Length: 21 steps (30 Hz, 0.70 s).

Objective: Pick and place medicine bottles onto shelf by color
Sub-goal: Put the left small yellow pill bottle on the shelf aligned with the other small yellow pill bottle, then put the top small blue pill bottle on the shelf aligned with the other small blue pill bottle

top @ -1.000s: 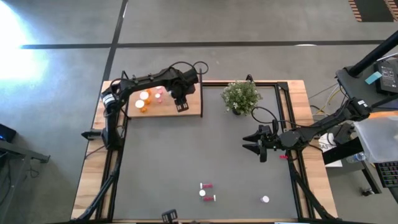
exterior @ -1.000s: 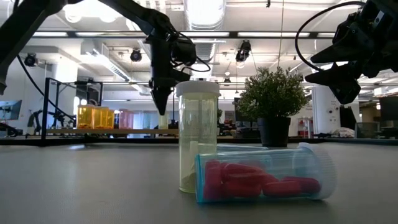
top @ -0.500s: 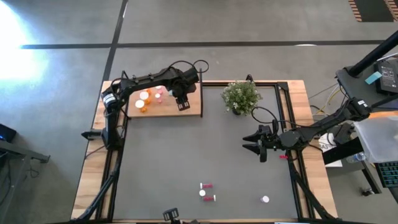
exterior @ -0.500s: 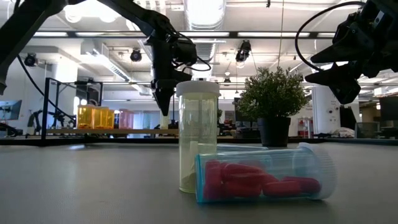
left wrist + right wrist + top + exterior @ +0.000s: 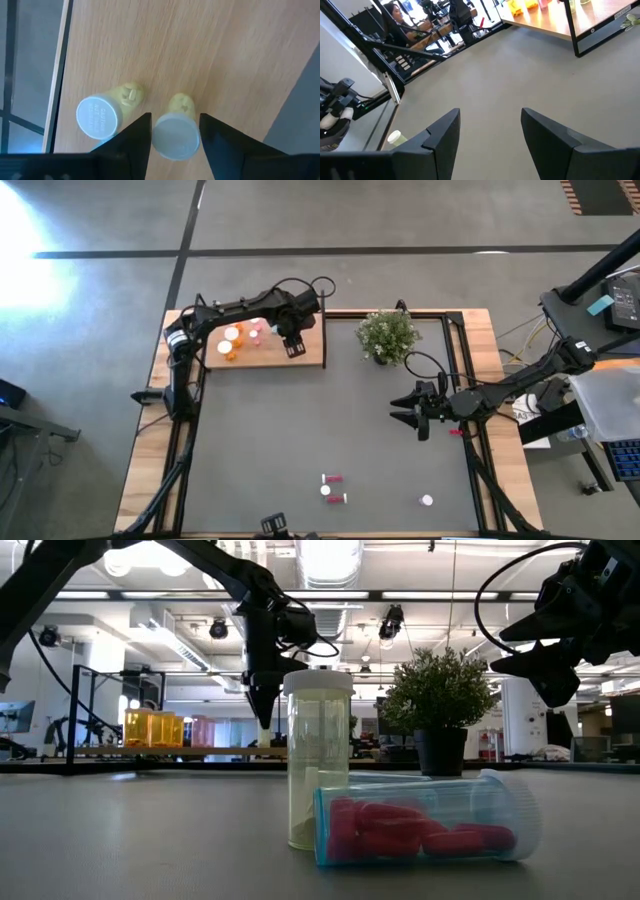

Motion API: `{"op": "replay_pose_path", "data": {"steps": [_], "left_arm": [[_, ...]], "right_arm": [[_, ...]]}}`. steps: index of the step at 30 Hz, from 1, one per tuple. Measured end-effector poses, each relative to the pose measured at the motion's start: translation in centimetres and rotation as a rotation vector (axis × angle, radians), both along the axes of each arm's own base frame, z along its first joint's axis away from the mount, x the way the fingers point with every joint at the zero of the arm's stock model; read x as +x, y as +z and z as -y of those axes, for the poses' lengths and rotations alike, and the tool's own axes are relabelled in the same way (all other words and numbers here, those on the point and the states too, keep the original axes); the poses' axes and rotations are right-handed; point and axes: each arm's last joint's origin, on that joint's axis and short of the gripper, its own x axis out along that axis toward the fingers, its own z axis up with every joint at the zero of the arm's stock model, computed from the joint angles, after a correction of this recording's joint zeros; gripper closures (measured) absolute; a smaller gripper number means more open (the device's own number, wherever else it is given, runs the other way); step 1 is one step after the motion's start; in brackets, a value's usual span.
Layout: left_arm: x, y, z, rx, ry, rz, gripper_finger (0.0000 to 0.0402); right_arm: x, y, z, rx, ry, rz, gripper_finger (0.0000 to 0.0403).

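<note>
While the sorting is going on: tabletop (image 5: 300,430) is carrying everything, the dark mat covering most of it.
Shelf: shelf (image 5: 310,352) is lying at the far left corner, serving as the drop-off board where bottles are being grouped by color.
Plant: potted plant (image 5: 387,335) is standing just beside the shelf, outside the task.
Left end effector: left end effector (image 5: 175,132) is hanging straight down over the shelf's yellow group, its fingers straddling the yellow bottle (image 5: 176,131) with slight gaps showing, so probably letting go.
Neighbour: second yellow bottle (image 5: 102,114) is standing upright right beside it, matching in color.
Right end effector: right end effector (image 5: 412,412) is waiting open above the mat's right side, holding nothing.
Remaining bottles: blue bottles with red pills (image 5: 333,488) are lying near the front edge, not yet sorted.
</note>
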Motion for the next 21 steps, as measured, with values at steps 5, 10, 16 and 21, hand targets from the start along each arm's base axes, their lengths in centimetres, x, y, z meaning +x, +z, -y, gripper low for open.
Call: {"op": "replay_pose_path", "data": {"steps": [5, 10, 16, 21], "left_arm": [[0.0, 0.2, -0.1, 0.004, 0.026, 0.009, 0.0231], [-0.3, 0.9, 0.0, 0.016, 0.028, 0.025, 0.0216], [-1.0, 2.9, 0.5, 0.043, 0.028, 0.073, 0.0214], [-2.1, 5.4, 1.2, 0.078, 0.027, 0.137, 0.0214]], "right_arm": [[0.0, 0.0, 0.0, 0.000, 0.000, 0.000, 0.0202], [0.0, 0.0, 0.0, 0.000, 0.000, 0.000, 0.0202], [0.0, 0.0, 0.0, 0.000, 0.000, 0.000, 0.0202], [0.0, 0.0, 0.0, 0.000, 0.000, 0.000, 0.0202]]}}
